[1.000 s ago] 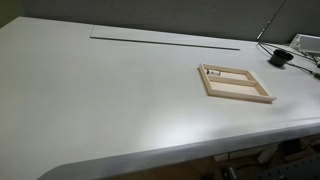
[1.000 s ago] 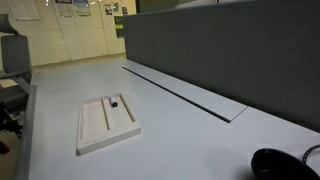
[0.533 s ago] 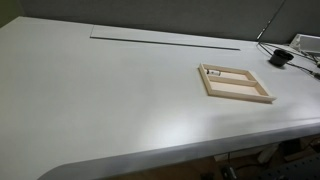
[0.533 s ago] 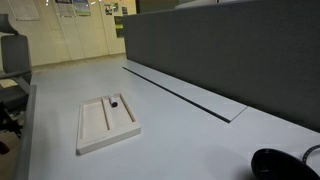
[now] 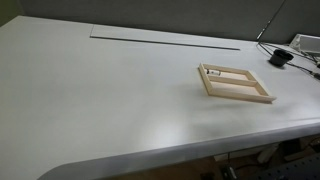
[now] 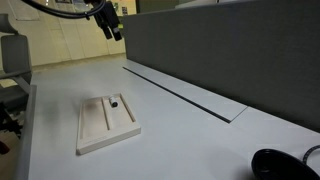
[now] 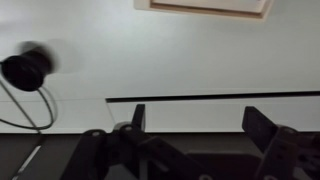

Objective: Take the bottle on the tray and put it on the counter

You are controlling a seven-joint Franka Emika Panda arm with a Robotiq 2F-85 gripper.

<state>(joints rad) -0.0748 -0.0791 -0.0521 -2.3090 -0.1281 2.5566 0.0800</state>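
1. Far left, high above the tray (image 6: 108,143): the end effector (image 6: 113,32), well apart from everything on the bench (image 6: 190,140). In the wrist view, fingers (image 7: 137,117) spread wide, with nothing between them.
2. Below, inside the tray at its far end: the bottle (image 6: 113,102), tiny and slim, apparently lying down near the rim. Cannot tell whether touching the rim or just beside it.
3. Judged as the approach step, with no grasp begun. Bring the end effector down over the bottle's end of the tray, not over the tray's middle.
4. Turn the wrist to set the jaws across the slim body rather than along it. Keep the opening wide until level with the bottle.
5. Mind the raised rim: descend with both fingertips inside the tray, then close gently, since so small a thing probably rolls or skids away from a hard pinch.
6. Right of the tray: bare bench, then the long dark slot (image 6: 185,95). Choose the bare stretch between tray and slot for setting down, short of the slot.
7. Farthest right of the tray: a black round object (image 6: 275,165), well apart. Steer clear of it.
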